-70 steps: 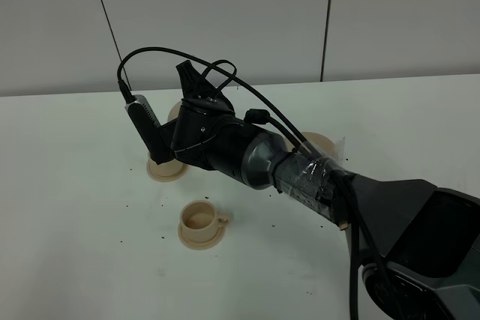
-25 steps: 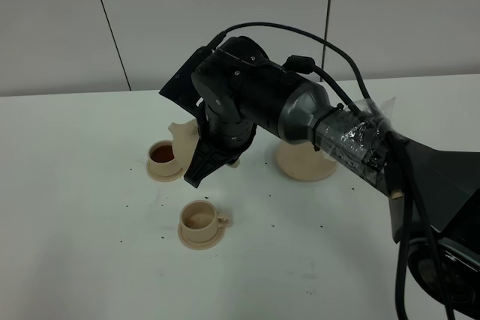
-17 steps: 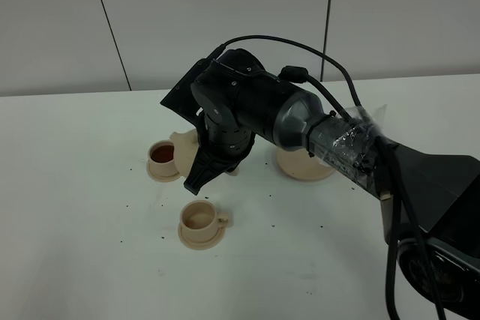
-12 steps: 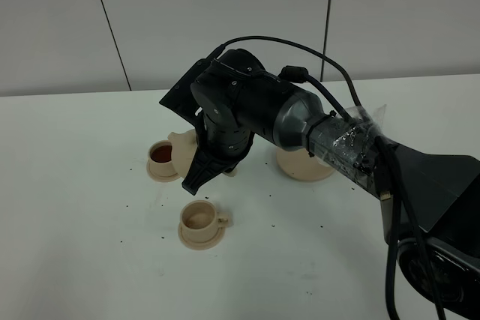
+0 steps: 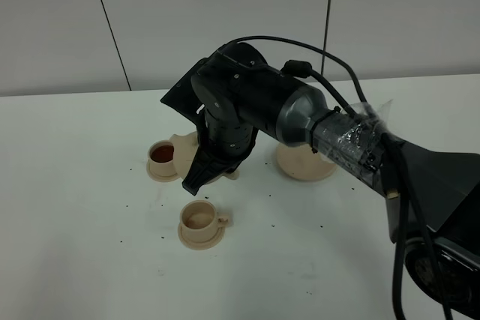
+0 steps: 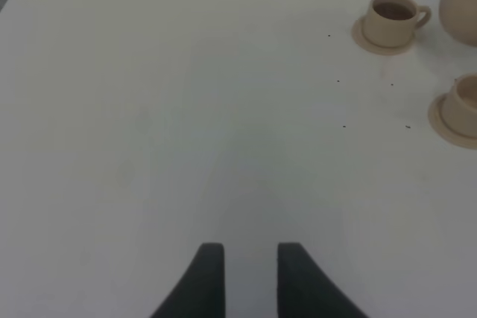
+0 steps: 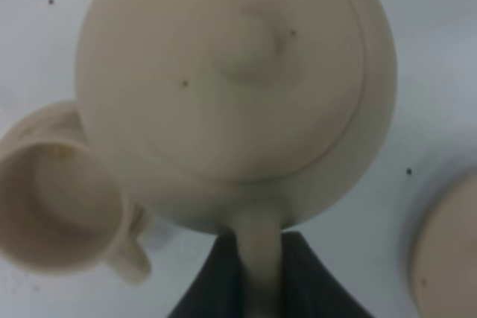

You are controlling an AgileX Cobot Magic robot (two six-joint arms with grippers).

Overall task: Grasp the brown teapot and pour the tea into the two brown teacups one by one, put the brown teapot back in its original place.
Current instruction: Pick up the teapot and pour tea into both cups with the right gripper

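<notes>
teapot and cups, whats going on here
The right end effector is shut on the handle of the teapot and holds it up close by the near cup, which is empty. The far cup has tea in it. The big saucer has nothing on it. The left end effector hangs open over the table, off to the side of the cups.

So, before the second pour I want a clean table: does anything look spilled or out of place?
Small dark specks are scattered over the white table around the filled teacup and the empty teacup, like stray tea leaves or drips. No puddle shows; both cups sit upright.
</notes>
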